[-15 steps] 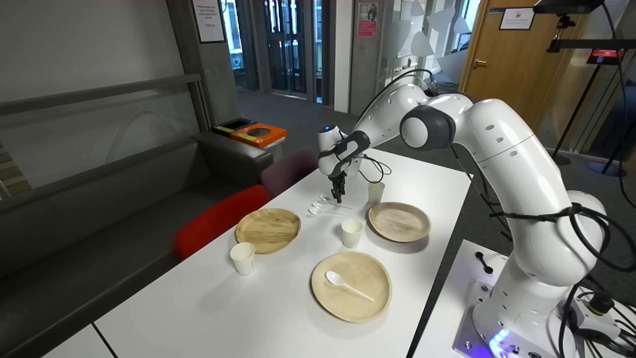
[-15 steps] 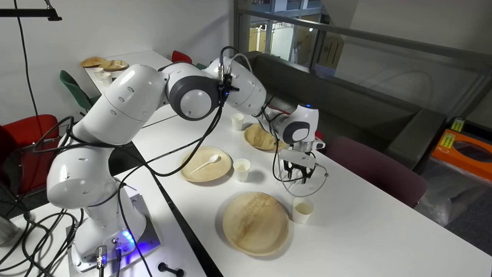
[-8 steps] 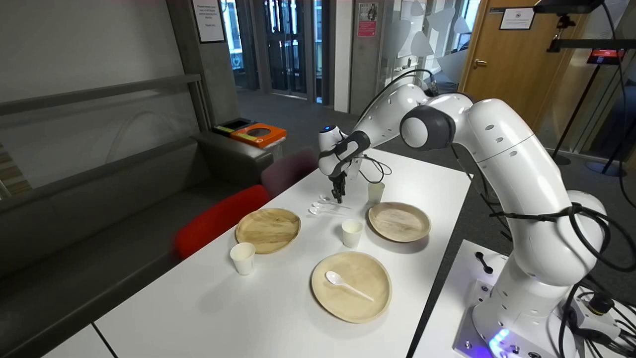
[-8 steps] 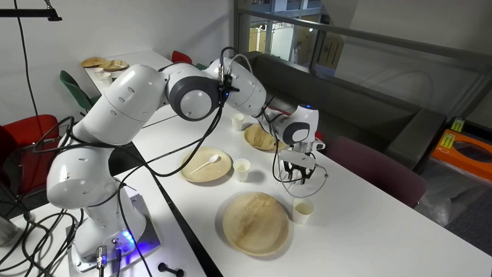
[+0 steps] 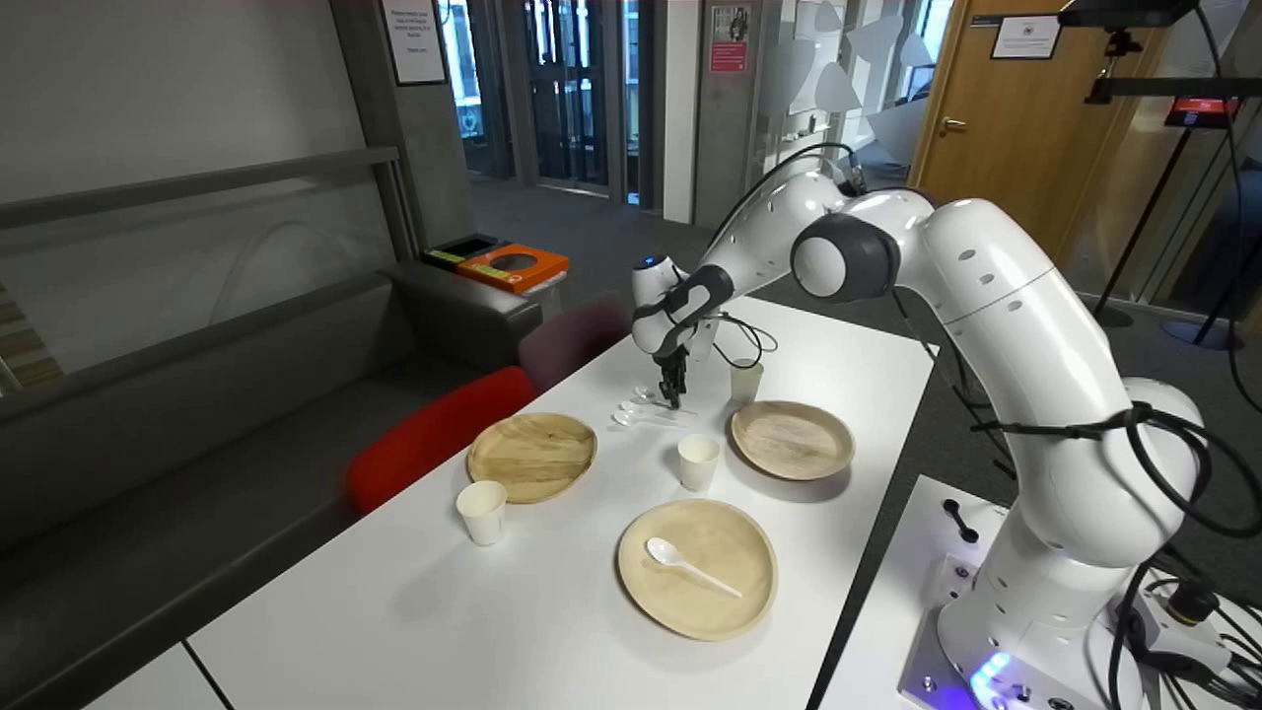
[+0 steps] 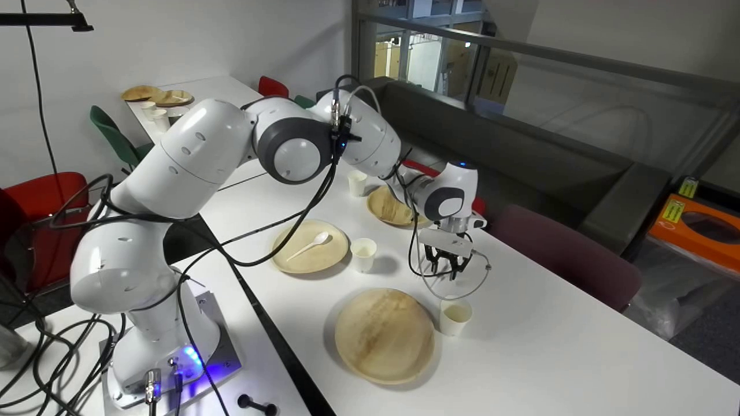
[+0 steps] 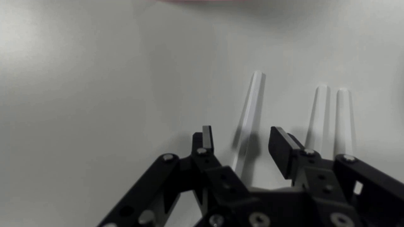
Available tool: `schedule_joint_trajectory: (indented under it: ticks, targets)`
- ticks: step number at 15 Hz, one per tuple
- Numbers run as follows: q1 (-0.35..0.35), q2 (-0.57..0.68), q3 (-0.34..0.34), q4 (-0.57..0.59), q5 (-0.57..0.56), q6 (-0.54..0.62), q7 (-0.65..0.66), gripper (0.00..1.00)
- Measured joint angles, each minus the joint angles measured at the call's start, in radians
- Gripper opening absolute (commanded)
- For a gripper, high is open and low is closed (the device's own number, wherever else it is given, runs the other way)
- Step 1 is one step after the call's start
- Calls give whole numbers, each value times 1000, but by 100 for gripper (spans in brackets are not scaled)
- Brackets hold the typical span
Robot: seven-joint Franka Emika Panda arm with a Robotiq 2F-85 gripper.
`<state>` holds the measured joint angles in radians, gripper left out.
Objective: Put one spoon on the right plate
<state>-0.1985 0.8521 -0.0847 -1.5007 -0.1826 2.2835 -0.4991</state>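
My jaws stood apart, one spoon handle (image 7: 250, 110) between them; closing high risked slippage; sideways drift risked snagging neighbouring handles (image 7: 320, 116).

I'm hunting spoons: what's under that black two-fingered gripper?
In the wrist view: three slim white plastic spoon handles on the white table, one between the gripper's fingers. The gripper covers the rest.

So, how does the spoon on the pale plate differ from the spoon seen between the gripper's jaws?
The plate spoon lies on the pale plate; the other spoon lies on the table.
The plate spoon is away from the gripper; in the wrist view, the other spoon lies between its open jaws.
The plate spoon shows whole; of the other spoon, the wrist view shows only the handle.
Both look white.
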Motion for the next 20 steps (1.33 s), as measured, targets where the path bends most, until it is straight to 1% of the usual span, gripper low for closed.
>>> schedule_joint_trajectory:
  ticks: [1,2,3,4,5,7,8,11,13,20]
  targets:
    - [0,4,1,0,0,0,0,52]
    - [0,7,2,0,0,0,0,37]
    - [-1,9,3,0,0,0,0,28]
    - [-1,11,5,1,0,-1,0,26]
    - [-1,14,6,2,0,-1,0,20]
    - [-2,20,9,6,0,-1,0,4]
    - [-2,21,10,8,0,-1,0,0]
    - [-5,22,13,9,0,-1,0,1]
    - [-8,22,14,9,0,-1,0,0]
    - [-17,19,15,12,0,1,0,1]
